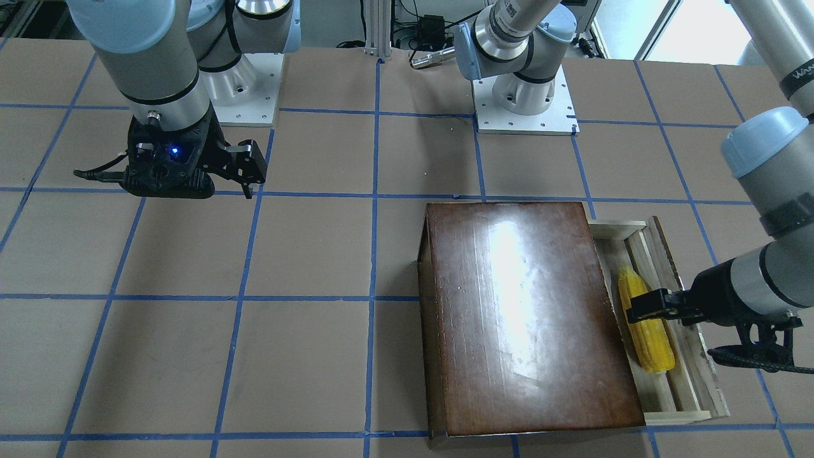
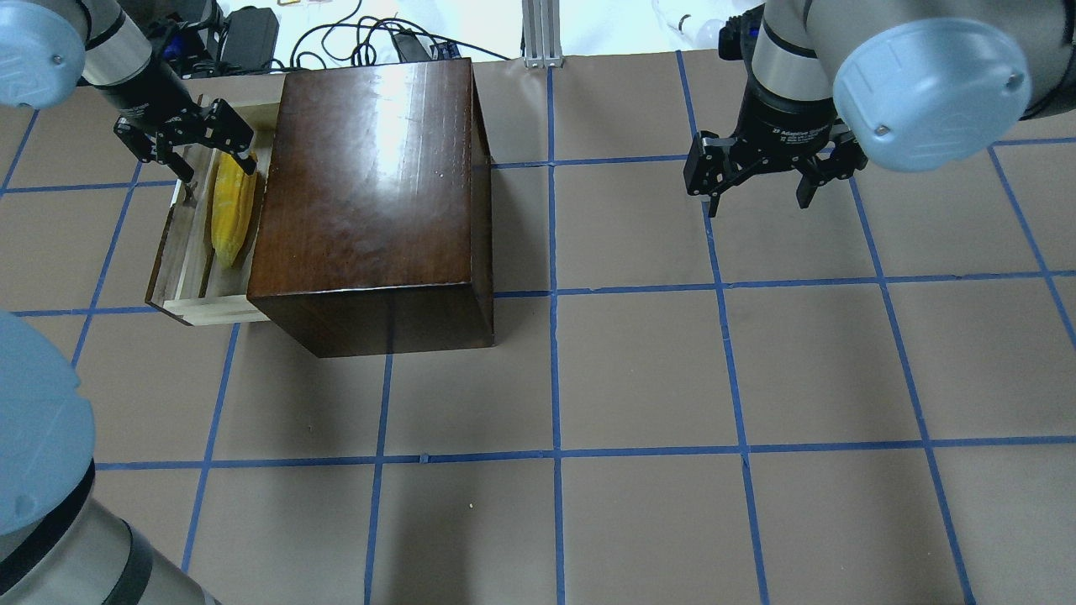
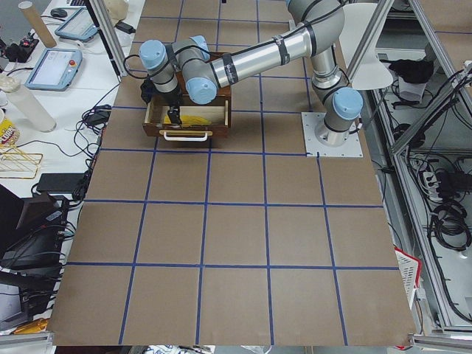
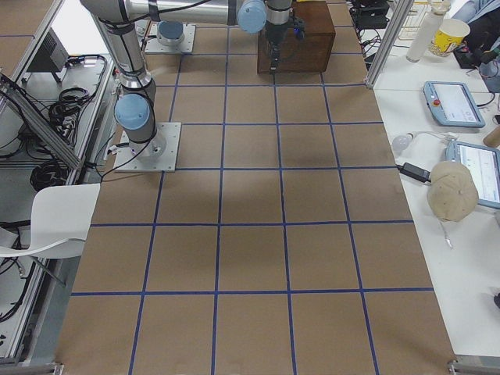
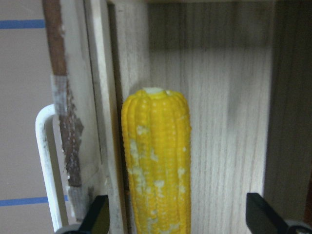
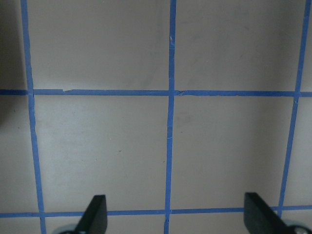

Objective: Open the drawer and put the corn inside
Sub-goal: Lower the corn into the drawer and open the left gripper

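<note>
The dark-brown box (image 2: 370, 185) stands at the table's far left, and its pale wood drawer (image 2: 181, 277) is pulled out to the left. The yellow corn (image 2: 231, 210) lies inside the drawer along its length. In the left wrist view the corn (image 5: 156, 161) rests on the drawer floor beside the whitish handle (image 5: 44, 161). My left gripper (image 2: 210, 155) hovers over the corn's far end, open, its fingers apart on either side and not touching it. My right gripper (image 2: 756, 197) is open and empty above bare table at the far right.
The brown table surface (image 2: 555, 378) carries a grid of blue tape. Both arm bases (image 1: 524, 95) are bolted at the robot's side. Cables and power bricks (image 2: 252, 34) lie beyond the far edge behind the box.
</note>
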Motion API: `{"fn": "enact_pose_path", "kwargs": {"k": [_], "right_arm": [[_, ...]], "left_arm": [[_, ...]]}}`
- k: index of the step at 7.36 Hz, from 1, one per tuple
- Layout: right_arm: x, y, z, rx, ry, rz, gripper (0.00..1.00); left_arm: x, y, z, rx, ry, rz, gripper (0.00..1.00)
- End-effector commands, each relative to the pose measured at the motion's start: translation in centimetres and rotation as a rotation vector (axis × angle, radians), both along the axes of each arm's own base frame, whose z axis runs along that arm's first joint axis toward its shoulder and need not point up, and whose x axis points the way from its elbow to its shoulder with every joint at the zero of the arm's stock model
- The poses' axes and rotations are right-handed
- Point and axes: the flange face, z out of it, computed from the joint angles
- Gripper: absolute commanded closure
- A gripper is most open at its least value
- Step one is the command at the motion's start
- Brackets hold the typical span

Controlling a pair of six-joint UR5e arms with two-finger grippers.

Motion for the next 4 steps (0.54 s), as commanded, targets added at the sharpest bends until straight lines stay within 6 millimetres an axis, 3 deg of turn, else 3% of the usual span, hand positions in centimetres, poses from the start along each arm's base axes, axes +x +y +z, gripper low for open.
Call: {"fn": "enact_pose_path", "kwargs": {"k": [1,4], "right_arm": [[0.0,0.0,0.0,-0.001,0.000,0.000,0.00],[0.0,0.0,0.0,-0.001,0.000,0.000,0.00]], "left_arm": [[-0.7,0.2,1.1,-0.013,-0.006,-0.009,0.00],[-2.2,1.8,4.7,-0.029,-0.033,-0.020,0.00]]}}
